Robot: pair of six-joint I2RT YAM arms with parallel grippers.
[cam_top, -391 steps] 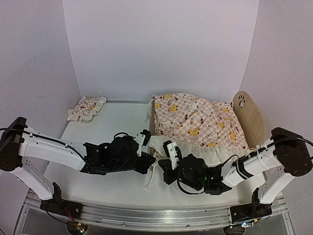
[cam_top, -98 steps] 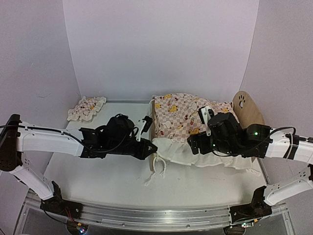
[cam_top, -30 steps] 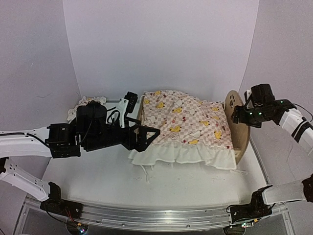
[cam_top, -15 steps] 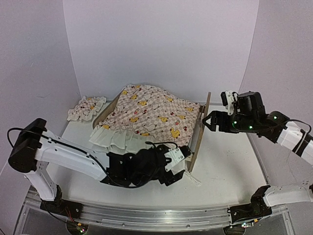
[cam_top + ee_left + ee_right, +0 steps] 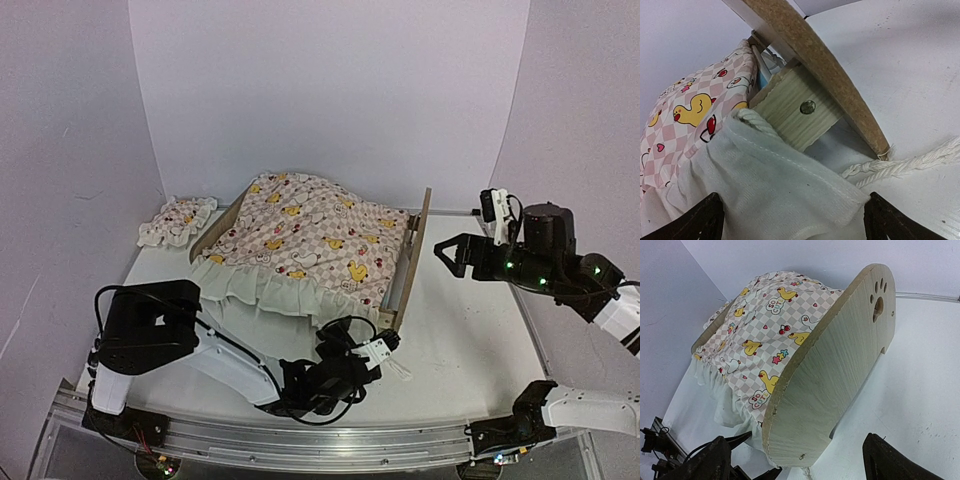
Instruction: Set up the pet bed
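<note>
Two grippers, both released: I read jaws spread wide, nothing clamped. Left gripper [image 5: 378, 348] low at near end of pet bed [image 5: 840, 365] headboard, ruffle of duck-print cover [image 5: 300, 235] lying between its fingers. Right gripper [image 5: 447, 255] hovers right of headboard, apart. Bed mid-table [image 5: 470, 340], angled, cover draped over it – pillow [image 5: 178, 220] far left

cover [image 5: 300, 235] on pet bed [image 5: 411, 258], pillow [image 5: 177, 220] behind-left of it, left jaws before it, right jaws to its right

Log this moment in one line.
pet bed diagonal, cover on | left gripper jaws open, at headboard foot | right gripper jaws open, off bed
</note>
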